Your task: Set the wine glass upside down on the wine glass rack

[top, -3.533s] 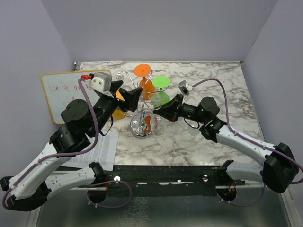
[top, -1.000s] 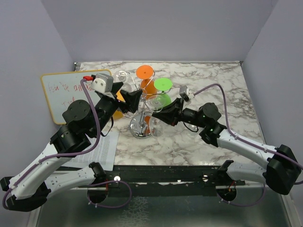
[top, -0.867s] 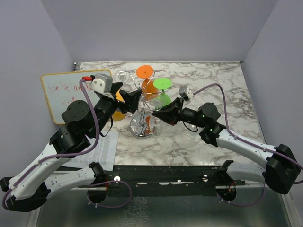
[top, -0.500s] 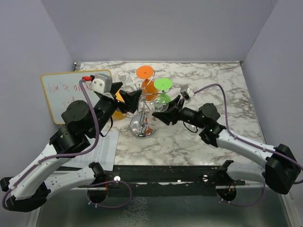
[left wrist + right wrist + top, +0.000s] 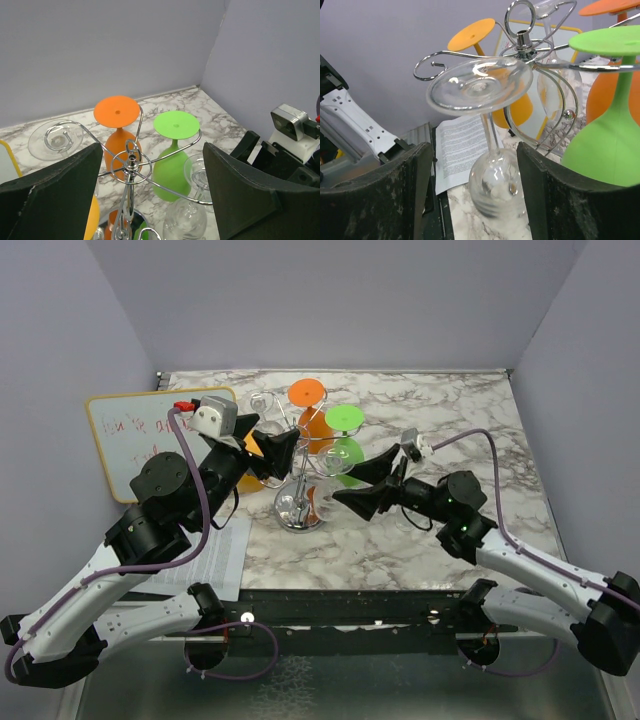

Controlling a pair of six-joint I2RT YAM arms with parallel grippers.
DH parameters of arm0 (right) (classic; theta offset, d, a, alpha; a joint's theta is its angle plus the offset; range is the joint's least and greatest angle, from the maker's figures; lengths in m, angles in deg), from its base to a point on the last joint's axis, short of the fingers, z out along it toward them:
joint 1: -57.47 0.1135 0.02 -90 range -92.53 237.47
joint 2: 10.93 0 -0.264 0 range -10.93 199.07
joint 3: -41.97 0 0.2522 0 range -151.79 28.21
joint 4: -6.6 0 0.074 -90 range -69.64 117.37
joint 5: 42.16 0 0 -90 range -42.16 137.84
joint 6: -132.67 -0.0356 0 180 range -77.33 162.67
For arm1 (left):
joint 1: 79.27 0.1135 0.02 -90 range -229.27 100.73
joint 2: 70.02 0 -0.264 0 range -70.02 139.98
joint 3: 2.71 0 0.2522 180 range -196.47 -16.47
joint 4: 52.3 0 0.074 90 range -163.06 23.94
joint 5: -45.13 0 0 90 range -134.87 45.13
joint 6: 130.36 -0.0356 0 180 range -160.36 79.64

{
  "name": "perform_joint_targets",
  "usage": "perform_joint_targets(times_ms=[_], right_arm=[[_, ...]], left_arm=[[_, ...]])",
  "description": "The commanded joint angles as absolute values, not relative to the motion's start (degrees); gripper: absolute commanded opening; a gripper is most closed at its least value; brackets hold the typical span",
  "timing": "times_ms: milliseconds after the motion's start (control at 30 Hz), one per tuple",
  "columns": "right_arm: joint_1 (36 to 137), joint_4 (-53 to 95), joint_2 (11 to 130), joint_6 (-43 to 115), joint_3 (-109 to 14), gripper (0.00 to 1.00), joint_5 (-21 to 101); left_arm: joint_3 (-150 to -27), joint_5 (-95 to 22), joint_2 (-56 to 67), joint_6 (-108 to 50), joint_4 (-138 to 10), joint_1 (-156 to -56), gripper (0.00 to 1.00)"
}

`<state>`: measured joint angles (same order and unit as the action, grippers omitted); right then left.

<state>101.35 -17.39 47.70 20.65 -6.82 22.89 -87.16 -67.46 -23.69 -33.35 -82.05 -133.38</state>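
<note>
Hanging bowl-down from a curled arm of the wine glass rack [image 5: 521, 37], near the middle of the table [image 5: 450, 410], the clear wine glass [image 5: 481, 85] shows a tilted foot. The right end effector [image 5: 355, 485] is open, its fingers [image 5: 375, 200] flanking the bowl without touching. The left end effector [image 5: 150, 200] hovers open above the rack. If the foot is only half-seated, a finger brushing it on withdrawal could unhook it or swing it into the green glass [image 5: 615, 145].

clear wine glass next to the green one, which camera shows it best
The right wrist view: the clear upside-down wine glass fills mid-frame, foot on top, stem and bowl hanging below. The left wrist view shows it low and cropped at the bottom edge; the top view shows its foot and bowl only small.
</note>
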Motion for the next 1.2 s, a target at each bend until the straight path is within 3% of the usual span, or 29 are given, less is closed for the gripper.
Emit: perform_joint_targets(times_ms=[0, 233, 433, 600, 833, 1167], right_arm=[[101.5, -13.1, 42.5, 21.2, -3.3, 0.73, 24.4], [101.5, 2.0, 32.7, 22.4, -2.2, 0.73, 37.1], [101.5, 20.4, 28.5, 16.5, -5.4, 0.73, 63.0], [101.5, 41.0, 33.3, 7.3, -12.8, 0.72, 78.0], [101.5, 59.0, 44.3, 0.7, -20.4, 0.69, 78.5], [101.5, 53.2, 52.0, 3.1, -18.8, 0.54, 74.7]], left_arm=[[-86.5, -68.3, -24.3, -33.4, -82.4, -133.5, 0.82], [-89.1, -67.2, -23.2, -31.8, -86.4, -133.5, 0.83], [-88.7, -65.9, -24.0, -32.2, -86.9, -133.5, 0.84], [-88.0, -65.3, -24.4, -33.8, -86.6, -133.4, 0.85], [-87.1, -64.7, -24.6, -34.9, -85.7, -133.5, 0.86], [-86.7, -64.6, -24.9, -35.0, -85.4, -133.5, 0.87]])
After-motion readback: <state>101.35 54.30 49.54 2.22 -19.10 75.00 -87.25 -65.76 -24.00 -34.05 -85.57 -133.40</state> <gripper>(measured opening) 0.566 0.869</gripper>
